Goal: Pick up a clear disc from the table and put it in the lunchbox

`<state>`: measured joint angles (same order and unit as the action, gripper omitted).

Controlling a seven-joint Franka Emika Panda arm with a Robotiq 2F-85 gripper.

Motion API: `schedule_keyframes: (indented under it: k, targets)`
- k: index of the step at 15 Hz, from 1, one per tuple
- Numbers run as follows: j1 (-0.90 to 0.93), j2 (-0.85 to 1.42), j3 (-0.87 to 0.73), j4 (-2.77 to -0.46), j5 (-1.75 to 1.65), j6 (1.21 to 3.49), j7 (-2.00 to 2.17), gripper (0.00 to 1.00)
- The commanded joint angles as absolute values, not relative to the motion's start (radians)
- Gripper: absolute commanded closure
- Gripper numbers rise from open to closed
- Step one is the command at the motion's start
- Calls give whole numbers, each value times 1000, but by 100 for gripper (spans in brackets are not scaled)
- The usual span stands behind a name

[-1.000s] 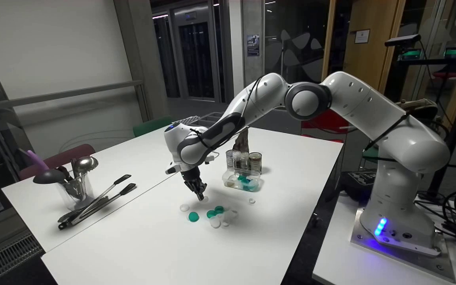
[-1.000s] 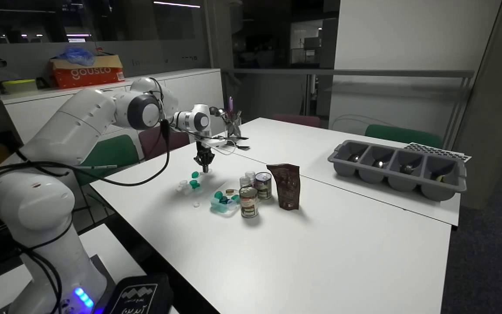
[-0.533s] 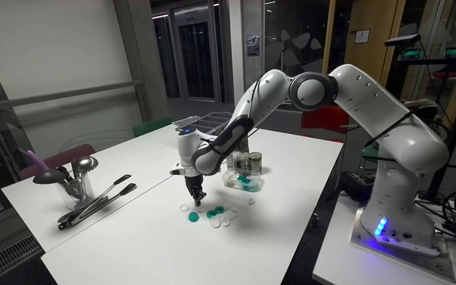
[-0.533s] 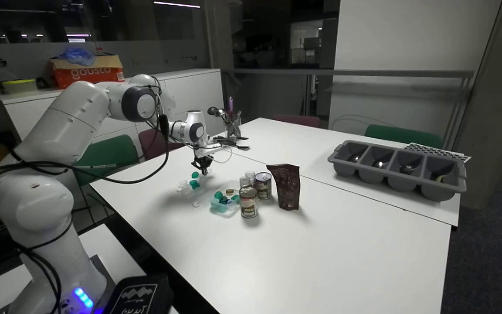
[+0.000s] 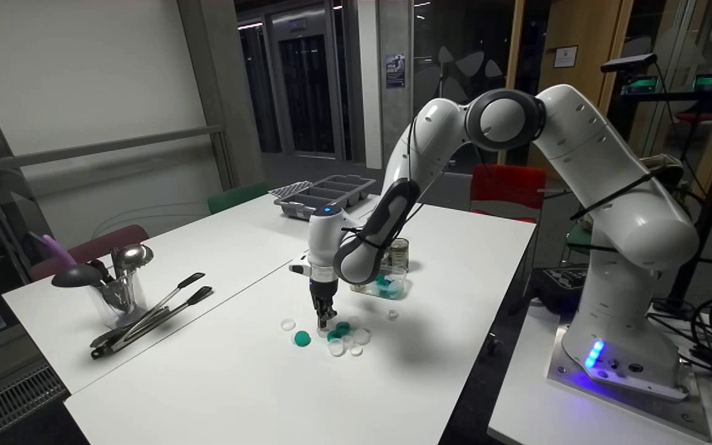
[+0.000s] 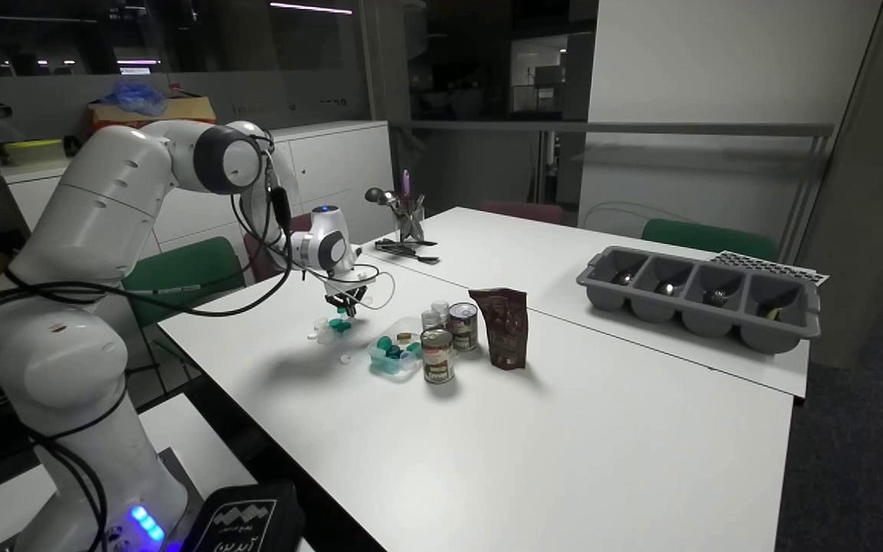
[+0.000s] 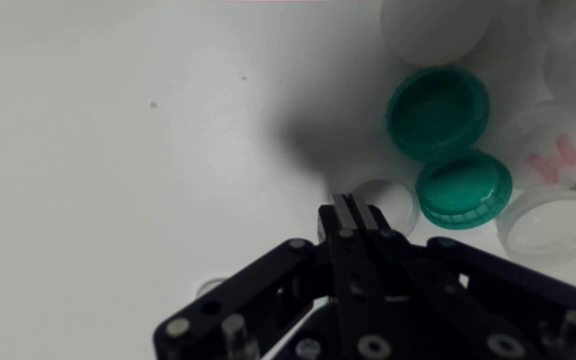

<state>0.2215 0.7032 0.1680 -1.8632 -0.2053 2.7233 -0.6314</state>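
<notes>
The end effector (image 7: 349,200) has its fingers pressed together, a thin slit between the tips; in the wrist view they overlap the left edge of a clear disc (image 7: 395,200) lying on the surface (image 7: 118,175), and I cannot tell whether they touch it; a green disc (image 7: 463,190) sits just beside that disc, against a 2nd green disc (image 7: 435,115); the lunchbox (image 6: 409,366), with discs (image 6: 385,343) inside, stands apart from the end effector in both exterior views; since 0.5 s ago the arm (image 5: 504,120) has moved nearer these 2 green discs, uncovering more of the tray (image 5: 295,211) in an exterior view; a pouch (image 6: 504,330) shows in an exterior view alone; only the wrist view makes out a red mark (image 7: 566,150) on a cloudy disc (image 7: 533,135).
</notes>
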Motion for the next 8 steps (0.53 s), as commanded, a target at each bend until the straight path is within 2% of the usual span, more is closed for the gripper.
schedule_keyframes:
  k: [1,5,8]
  targets:
    - [217,524,166,-2101,-258,2772,-530,99]
    - [256,343,161,-2268,-330,2670,-423,99]
    - [274,202,195,-2330,-341,2486,-374,99]
